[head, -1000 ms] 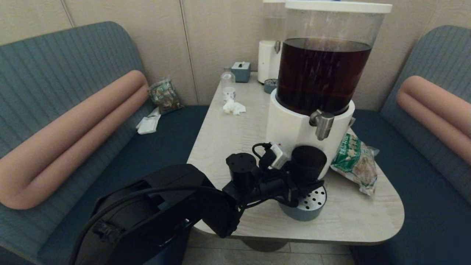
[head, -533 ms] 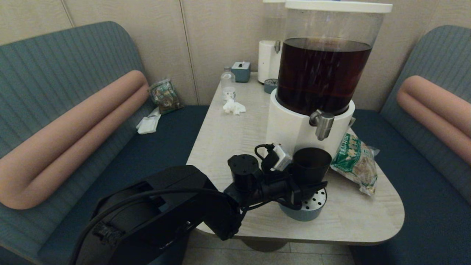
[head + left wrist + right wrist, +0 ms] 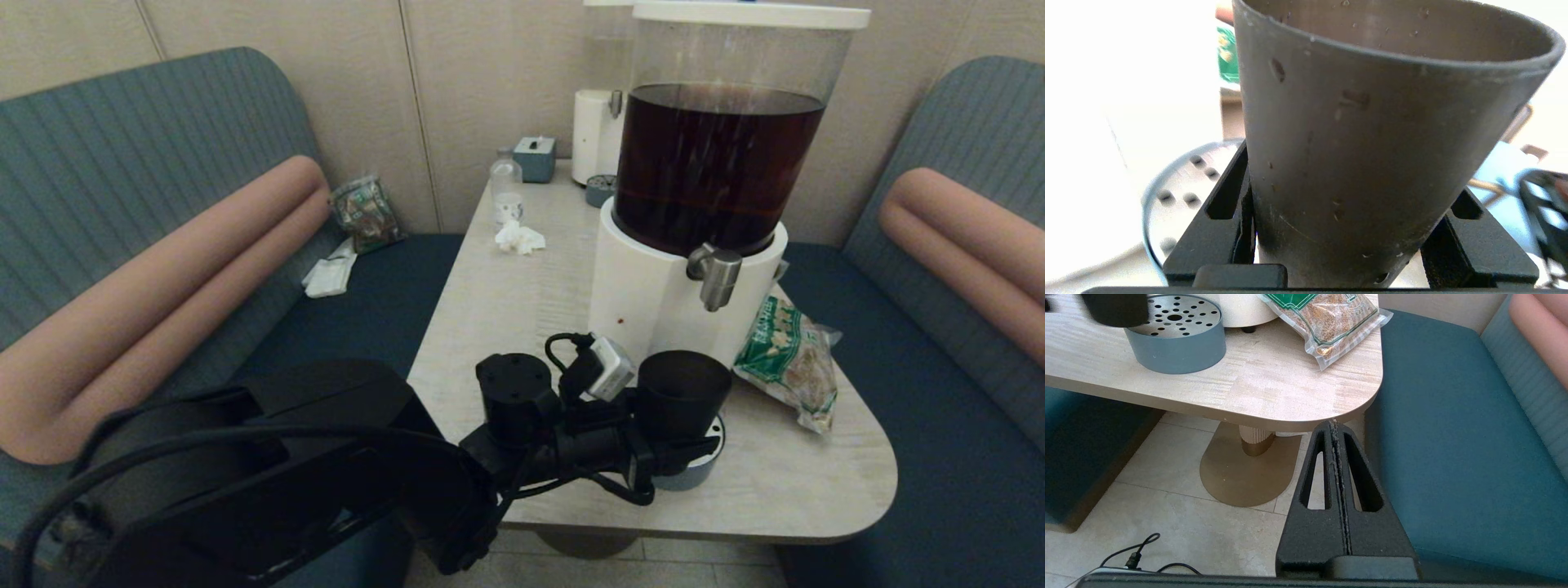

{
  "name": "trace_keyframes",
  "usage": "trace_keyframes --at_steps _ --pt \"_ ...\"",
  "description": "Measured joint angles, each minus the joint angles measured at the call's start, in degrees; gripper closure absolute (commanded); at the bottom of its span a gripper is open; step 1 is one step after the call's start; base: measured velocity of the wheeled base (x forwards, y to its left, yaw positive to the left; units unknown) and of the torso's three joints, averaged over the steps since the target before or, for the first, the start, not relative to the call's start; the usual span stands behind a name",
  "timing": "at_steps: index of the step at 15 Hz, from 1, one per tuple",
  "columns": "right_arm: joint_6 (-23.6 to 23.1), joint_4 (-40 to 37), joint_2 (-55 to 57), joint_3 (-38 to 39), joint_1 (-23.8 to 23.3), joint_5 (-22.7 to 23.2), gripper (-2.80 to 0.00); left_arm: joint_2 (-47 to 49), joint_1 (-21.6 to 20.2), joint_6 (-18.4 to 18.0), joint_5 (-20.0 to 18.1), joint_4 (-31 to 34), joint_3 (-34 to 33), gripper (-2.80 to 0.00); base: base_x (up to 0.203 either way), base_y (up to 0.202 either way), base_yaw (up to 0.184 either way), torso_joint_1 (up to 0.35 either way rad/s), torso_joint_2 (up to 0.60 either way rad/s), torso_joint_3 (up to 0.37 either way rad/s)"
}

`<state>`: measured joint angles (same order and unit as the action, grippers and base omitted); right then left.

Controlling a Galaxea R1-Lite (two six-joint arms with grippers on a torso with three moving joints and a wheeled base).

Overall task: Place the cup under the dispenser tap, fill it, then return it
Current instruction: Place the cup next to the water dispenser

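The black tapered cup [image 3: 684, 390] stays upright in my left gripper [image 3: 676, 447], which is shut on its lower part. It hangs over the near side of the grey perforated drip tray [image 3: 712, 462], below the silvery dispenser tap [image 3: 715, 276] and nearer to me. The tap juts from the white base [image 3: 645, 294] under the tank of dark brown liquid. In the left wrist view the cup [image 3: 1372, 143] fills the frame between the black fingers [image 3: 1216, 228]. My right gripper [image 3: 1334, 428] is parked shut, with nothing in it, below the table's front right corner.
A green snack bag [image 3: 788, 359] lies right of the dispenser, near the table's [image 3: 506, 302] right edge. Far back stand a small clear bottle [image 3: 505, 188], a crumpled tissue [image 3: 518, 238], a grey box [image 3: 535, 158] and a smaller white dispenser [image 3: 594, 139]. Benches flank the table.
My left arm has drawn the cup back from the dispenser base toward the table's front edge, and the gripper is still shut on it. The right arm has not moved.
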<state>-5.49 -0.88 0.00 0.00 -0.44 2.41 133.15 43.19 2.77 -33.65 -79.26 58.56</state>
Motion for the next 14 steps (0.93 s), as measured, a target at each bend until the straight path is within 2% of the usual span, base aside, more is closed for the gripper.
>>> trace_keyframes --at_steps 4,7,11,14 --pt "0.0 0.0 0.0 0.0 0.0 0.0 0.0 -6.47 -1.58 0.01 0.07 -0.12 -7.98 0.0 0.0 0.0 0.0 0.0 0.0 0.0" --pt "0.0 0.0 0.0 0.0 0.0 0.01 0.0 -11.16 -5.8 -0.05 0.0 -0.44 -12.53 0.0 0.0 0.0 0.0 0.0 0.0 0.0" --pt "0.0 0.0 0.0 0.0 0.0 0.0 0.0 -17.08 -14.5 0.29 -1.16 -3.18 -18.27 0.0 0.0 0.0 0.0 0.0 0.0 0.0" --pt "0.0 0.0 0.0 0.0 0.0 0.01 0.0 -19.49 -22.73 2.69 -3.21 -6.77 -20.14 0.0 0.0 0.0 0.0 0.0 0.0 0.0"
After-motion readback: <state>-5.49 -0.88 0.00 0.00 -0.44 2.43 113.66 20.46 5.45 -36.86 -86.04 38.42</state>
